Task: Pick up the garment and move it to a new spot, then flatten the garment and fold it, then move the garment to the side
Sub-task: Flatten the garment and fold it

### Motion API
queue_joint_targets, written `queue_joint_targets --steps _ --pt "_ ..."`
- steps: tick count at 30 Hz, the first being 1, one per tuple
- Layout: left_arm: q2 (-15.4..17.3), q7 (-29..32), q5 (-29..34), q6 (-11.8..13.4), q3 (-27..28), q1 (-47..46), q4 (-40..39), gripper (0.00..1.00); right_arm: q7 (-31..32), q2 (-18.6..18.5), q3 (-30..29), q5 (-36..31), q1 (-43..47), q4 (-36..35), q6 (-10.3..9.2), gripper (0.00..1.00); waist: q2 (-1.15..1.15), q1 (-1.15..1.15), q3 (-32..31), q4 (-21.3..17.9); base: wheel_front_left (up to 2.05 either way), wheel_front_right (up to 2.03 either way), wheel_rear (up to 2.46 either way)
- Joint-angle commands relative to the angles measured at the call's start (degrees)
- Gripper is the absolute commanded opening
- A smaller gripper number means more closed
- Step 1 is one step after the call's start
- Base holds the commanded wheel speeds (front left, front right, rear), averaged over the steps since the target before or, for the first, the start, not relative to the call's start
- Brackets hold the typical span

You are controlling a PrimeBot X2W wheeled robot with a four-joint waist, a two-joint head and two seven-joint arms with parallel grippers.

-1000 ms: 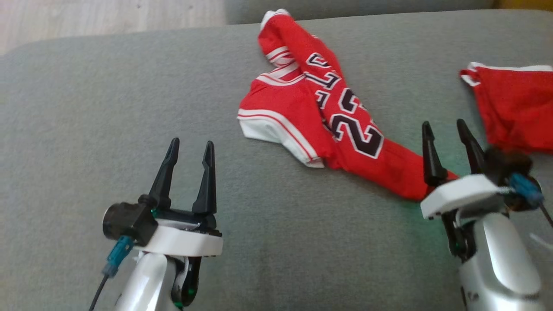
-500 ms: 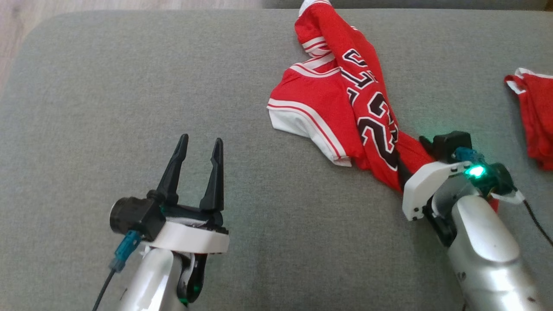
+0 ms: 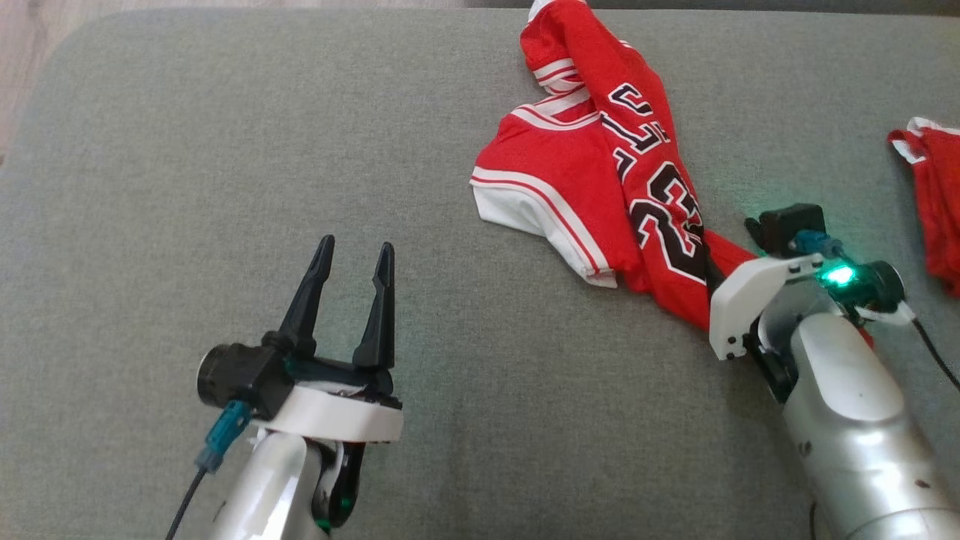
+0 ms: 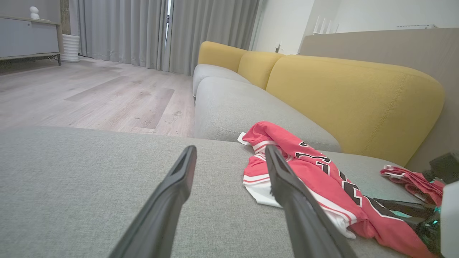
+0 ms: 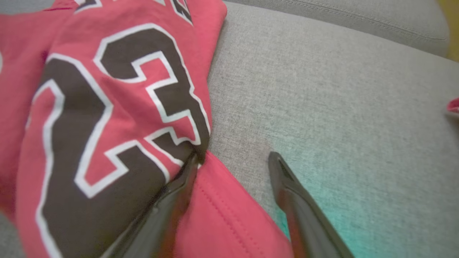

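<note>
The garment [image 3: 592,172] is a red jersey with a black 23, lying crumpled on the grey sofa cushion [image 3: 225,150]. It also shows in the left wrist view as the garment [image 4: 312,175] and close up in the right wrist view as the garment [image 5: 107,107]. My right gripper [image 5: 233,156] is open and tipped down over the jersey's near end. One of its fingers [image 5: 179,186] rests on the red cloth and the other on bare cushion. Nothing is clamped. My left gripper [image 3: 357,244] stands open over bare cushion, well to the left of the jersey.
A second red cloth [image 3: 934,202] lies at the cushion's right edge. Yellow back cushions [image 4: 351,93] rise behind the seat. Wooden floor [image 4: 89,93] lies beyond the cushion's far left edge. Wide bare cushion stretches left of the jersey.
The head camera has shifted, so the whole picture moved. My right gripper has tipped from fingers-up to pointing down onto the jersey's near end. The left gripper holds its pose.
</note>
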Motion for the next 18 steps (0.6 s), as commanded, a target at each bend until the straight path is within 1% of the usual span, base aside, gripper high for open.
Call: queue_joint_targets --steps 1,2,5,8,11,14,18 --pt "0.3 -0.3 -0.4 0.3 2.1 -2.0 -1.6 1.00 1.7 0.8 2.4 0.6 0.5 1.4 -0.05 0.72 0.00 0.00 0.1 -0.1 0.00 0.00 0.00" --pt "0.3 -0.3 -0.5 0.4 2.0 -2.0 -1.6 1.00 2.0 0.9 3.0 1.1 0.4 1.7 -0.05 0.00 0.00 0.00 0.1 -0.2 0.00 0.00 0.00" --pt "0.3 -0.3 -0.6 0.5 1.9 -2.2 -1.6 1.00 2.1 0.6 4.4 3.1 -0.3 2.0 -0.05 0.00 0.00 0.00 0.1 -0.4 0.00 0.00 0.00" --pt "0.3 -0.3 -0.7 0.5 2.0 -2.3 -1.6 1.00 1.5 -0.6 4.4 4.8 -1.6 1.4 -0.05 0.00 0.00 0.00 -0.1 -0.6 0.00 0.00 0.00" --pt "0.3 -0.3 -0.9 0.6 2.0 -2.3 -1.6 1.00 0.7 -2.6 2.5 5.6 -3.5 0.5 -0.05 0.00 0.00 0.00 -0.3 -0.7 0.00 0.00 0.00" --pt "0.3 -0.3 -1.0 0.7 1.9 -2.4 -1.8 1.00 0.1 -4.9 -0.1 5.0 -6.3 -0.3 -0.05 0.00 0.00 0.00 -0.1 -0.6 0.00 0.00 0.00" --pt "0.3 -0.3 -1.2 0.6 1.5 -2.8 -2.0 1.00 -1.1 -8.0 -4.6 2.4 -11.5 -1.1 -0.05 0.00 0.00 0.00 0.8 0.0 0.00 0.00 0.00"
